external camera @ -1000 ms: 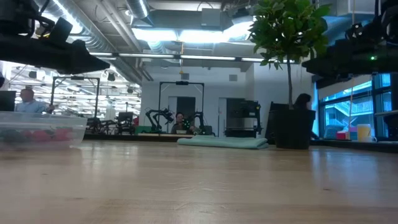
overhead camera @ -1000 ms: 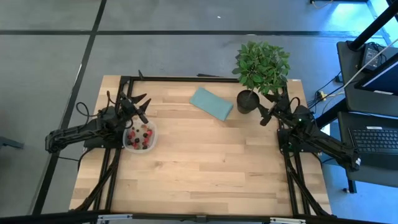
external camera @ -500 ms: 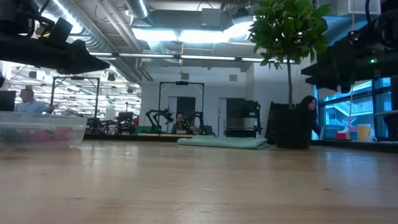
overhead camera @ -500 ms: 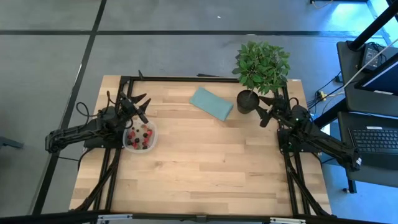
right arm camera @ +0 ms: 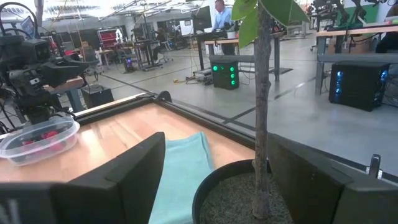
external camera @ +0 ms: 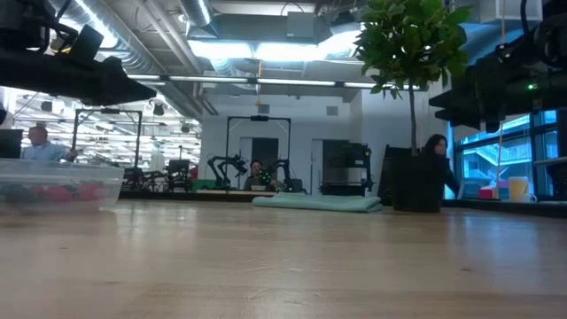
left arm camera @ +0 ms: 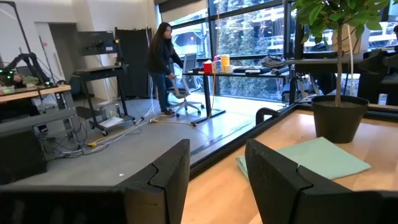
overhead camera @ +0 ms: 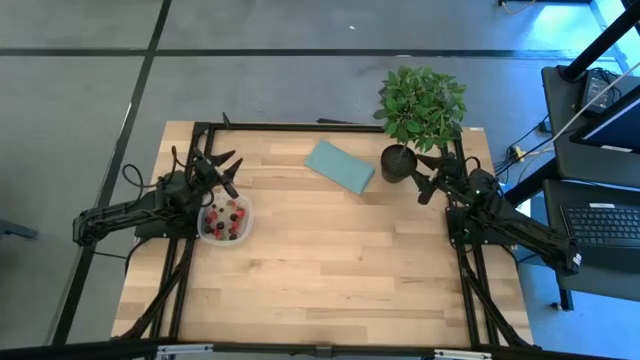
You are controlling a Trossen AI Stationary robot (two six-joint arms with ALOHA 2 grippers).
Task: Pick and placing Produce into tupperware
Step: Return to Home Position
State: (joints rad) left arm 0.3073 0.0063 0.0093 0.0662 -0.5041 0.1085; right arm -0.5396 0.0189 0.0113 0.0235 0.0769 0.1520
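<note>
Gaping left pincer (overhead camera: 230, 172) just beside tupperware (overhead camera: 247, 211) of produce (overhead camera: 227, 216); right pincer (overhead camera: 421, 178) likewise agape.

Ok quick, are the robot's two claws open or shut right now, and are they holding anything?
Left claw: open, holding nothing.
Right claw: open, holding nothing.

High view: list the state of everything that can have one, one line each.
tupperware: upright, uncovered, holding the produce.
produce: all that shows lies inside the tupperware.
left gripper: open, empty, raised beside the tupperware.
right gripper: open, empty, next to the plant.
plant: upright.
pad: lying flat on the table.
</note>
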